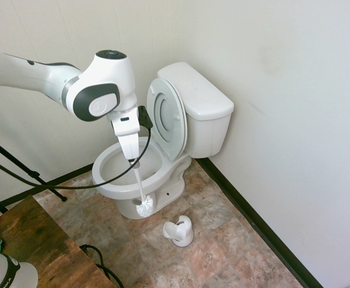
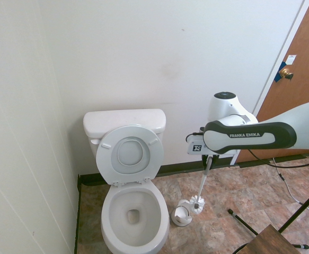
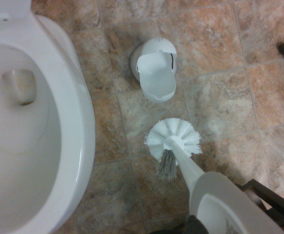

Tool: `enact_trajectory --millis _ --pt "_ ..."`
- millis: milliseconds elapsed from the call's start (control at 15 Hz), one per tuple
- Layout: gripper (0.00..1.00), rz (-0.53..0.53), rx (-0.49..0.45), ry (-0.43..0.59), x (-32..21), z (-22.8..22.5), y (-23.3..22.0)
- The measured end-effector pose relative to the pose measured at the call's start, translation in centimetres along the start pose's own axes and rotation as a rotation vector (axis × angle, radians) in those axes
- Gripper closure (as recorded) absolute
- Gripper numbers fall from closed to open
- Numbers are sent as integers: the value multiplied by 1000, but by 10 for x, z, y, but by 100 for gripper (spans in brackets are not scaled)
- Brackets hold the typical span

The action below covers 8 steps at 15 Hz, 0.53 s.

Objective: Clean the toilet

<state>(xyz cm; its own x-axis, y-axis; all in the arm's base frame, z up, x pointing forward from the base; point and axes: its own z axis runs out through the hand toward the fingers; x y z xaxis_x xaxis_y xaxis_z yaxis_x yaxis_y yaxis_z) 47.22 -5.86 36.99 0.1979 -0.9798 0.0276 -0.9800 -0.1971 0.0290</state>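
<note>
The toilet [image 1: 122,187] stands against the wall with its seat and lid [image 2: 130,154] raised and the bowl [image 2: 134,210] open. My gripper [image 1: 134,161] is shut on the handle of a white toilet brush [image 1: 143,206], which hangs down with its bristle head [image 2: 197,203] above the tiled floor, outside the bowl. In the wrist view the brush head [image 3: 173,138] floats over the tiles to the right of the toilet's rim [image 3: 79,127], just below the small white brush holder [image 3: 156,69]. The holder [image 1: 179,231] sits on the floor just beside the toilet's base.
A wooden table corner [image 1: 35,247] lies at the lower left near the arm's base. The wall with its dark baseboard [image 1: 256,222] runs along the toilet's far side. A brown door [image 2: 298,84] stands in the corner behind the arm.
</note>
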Motion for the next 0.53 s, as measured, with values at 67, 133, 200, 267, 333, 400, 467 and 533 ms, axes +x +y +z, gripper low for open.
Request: enact_trajectory --millis 67,133,200,267,333,400,467,533 --pt "100 7 5 -12 5 10 0" --pt "100 16 8 -26 10 22 -3" --pt "100 27 7 -34 16 35 -8" --pt "100 40 1 -40 23 49 -15" --pt "100 52 -6 -45 31 61 -24" --pt "100 68 -9 -48 39 73 -33" --pt "100 84 -11 -52 46 85 -43" --pt "100 99 -16 -59 52 96 -52"
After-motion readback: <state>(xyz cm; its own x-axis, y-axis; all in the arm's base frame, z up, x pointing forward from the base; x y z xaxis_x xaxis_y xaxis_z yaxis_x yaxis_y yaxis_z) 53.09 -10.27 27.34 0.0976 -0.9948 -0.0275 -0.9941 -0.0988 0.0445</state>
